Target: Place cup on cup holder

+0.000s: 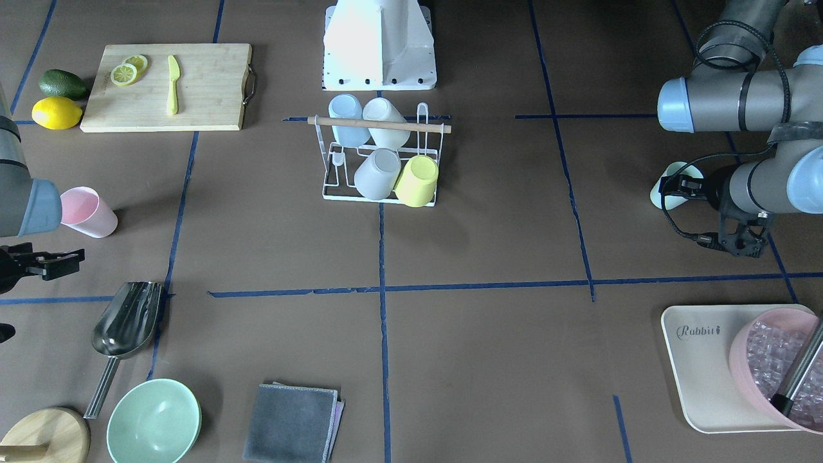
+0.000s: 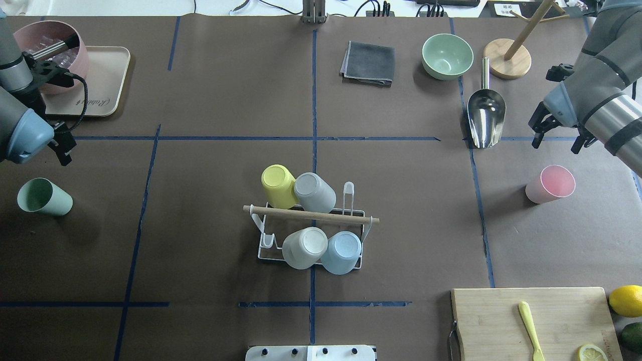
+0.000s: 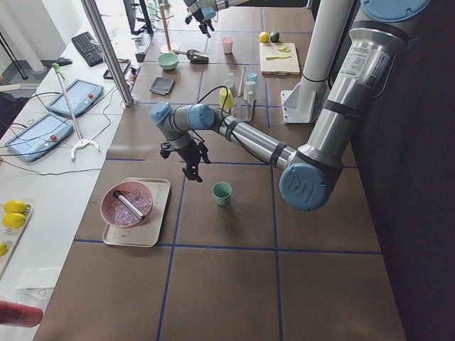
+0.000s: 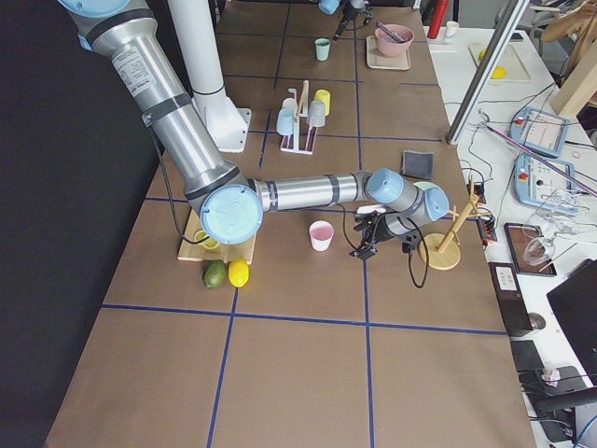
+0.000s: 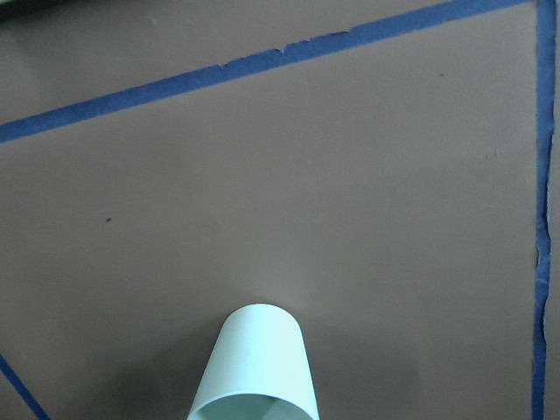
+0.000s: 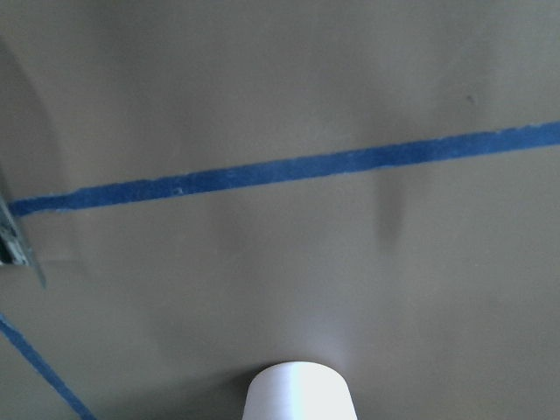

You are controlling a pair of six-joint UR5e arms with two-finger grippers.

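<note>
From overhead, the brown-paper table (image 2: 210, 165), gridded with blue tape (image 2: 251, 138), carries the cup holder (image 2: 311, 214) at its centre with four upturned cups (image 2: 305, 246). The green cup (image 2: 45, 197) stands near the spread left gripper (image 2: 62, 146), the pink cup (image 2: 550, 184) near the spread right gripper (image 2: 555, 143). Only the side views show the room: a white bench (image 3: 28, 186) with tablets (image 3: 44, 135) beside the table.
</note>
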